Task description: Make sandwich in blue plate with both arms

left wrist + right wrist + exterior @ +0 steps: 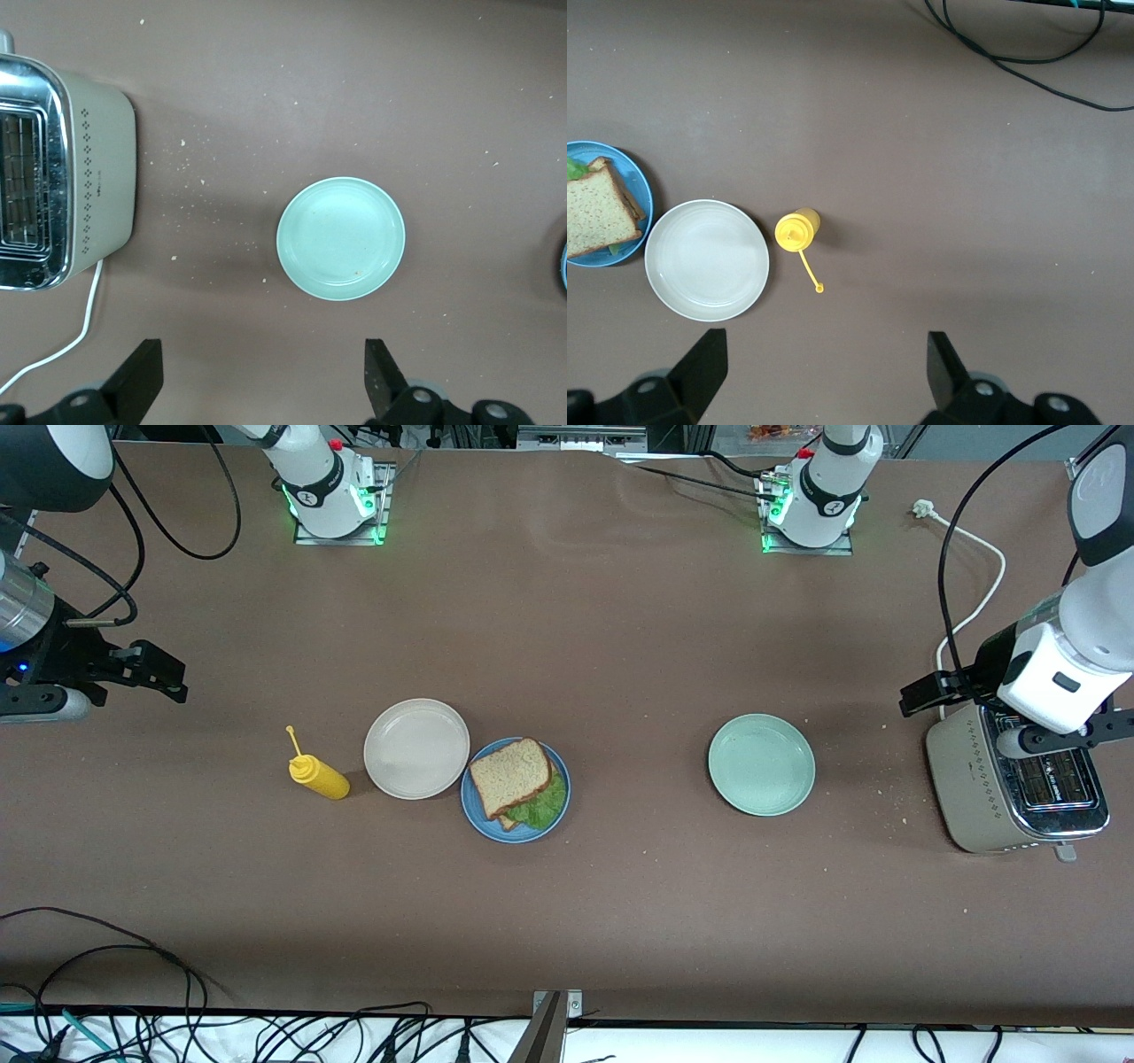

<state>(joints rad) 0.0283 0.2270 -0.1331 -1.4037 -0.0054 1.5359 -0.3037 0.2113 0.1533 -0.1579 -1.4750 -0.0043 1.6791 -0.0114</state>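
Note:
The sandwich lies on the blue plate: a toasted slice on top, green lettuce sticking out under it, and a corner of a lower slice showing. It also shows in the right wrist view on the blue plate. My right gripper is open and empty, up over the right arm's end of the table. My left gripper is open and empty, up beside the toaster at the left arm's end.
A beige plate touches the blue plate. A yellow squeeze bottle lies beside the beige plate. An empty mint-green plate sits toward the left arm's end. A toaster with a white cord stands at that end. Crumbs are scattered near it.

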